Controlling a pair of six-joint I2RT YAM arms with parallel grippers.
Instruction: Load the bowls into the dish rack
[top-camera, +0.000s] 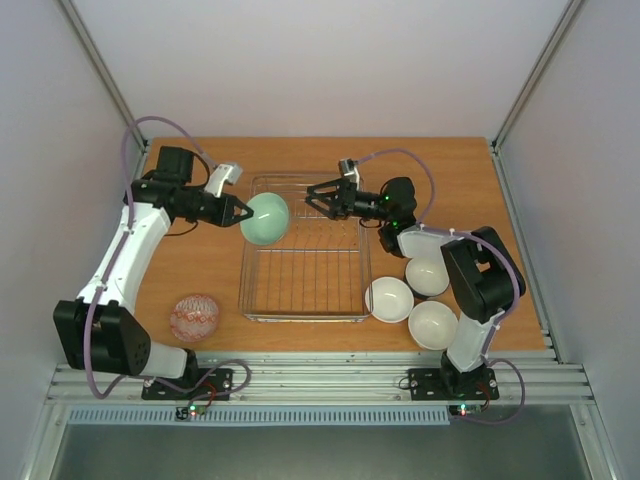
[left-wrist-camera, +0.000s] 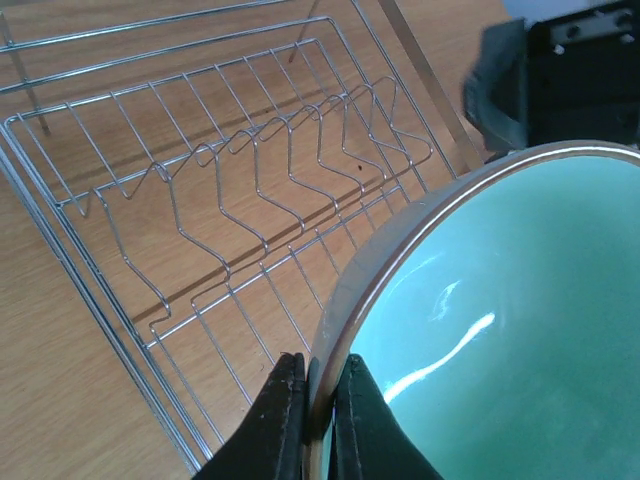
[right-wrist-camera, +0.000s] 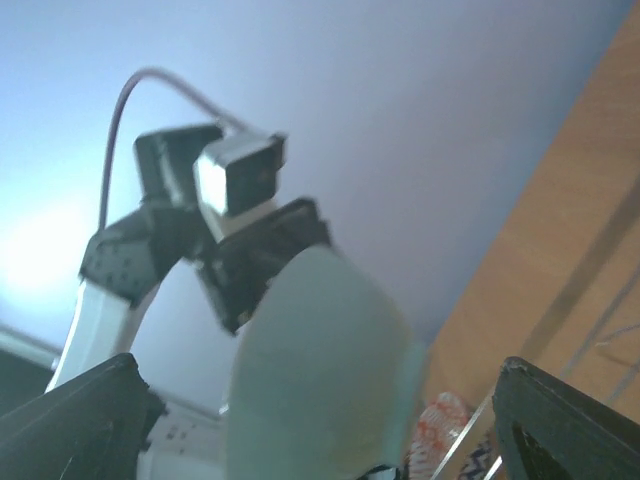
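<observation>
My left gripper (top-camera: 241, 211) is shut on the rim of the mint green bowl (top-camera: 266, 220) and holds it tilted on edge over the far left corner of the silver wire dish rack (top-camera: 305, 272). In the left wrist view the fingertips (left-wrist-camera: 288, 400) pinch the bowl's rim (left-wrist-camera: 500, 320) above the rack's wire dividers (left-wrist-camera: 200, 200). My right gripper (top-camera: 309, 200) is open and empty above the rack, facing the bowl from the right. The right wrist view shows the bowl's pale outside (right-wrist-camera: 320, 370) close between its wide jaws.
Three bowls with white insides (top-camera: 389, 299) (top-camera: 427, 277) (top-camera: 433, 324) sit right of the rack beside the right arm. A red patterned bowl (top-camera: 195, 317) lies upside down on the table left of the rack's near corner; it also shows in the right wrist view (right-wrist-camera: 445, 430).
</observation>
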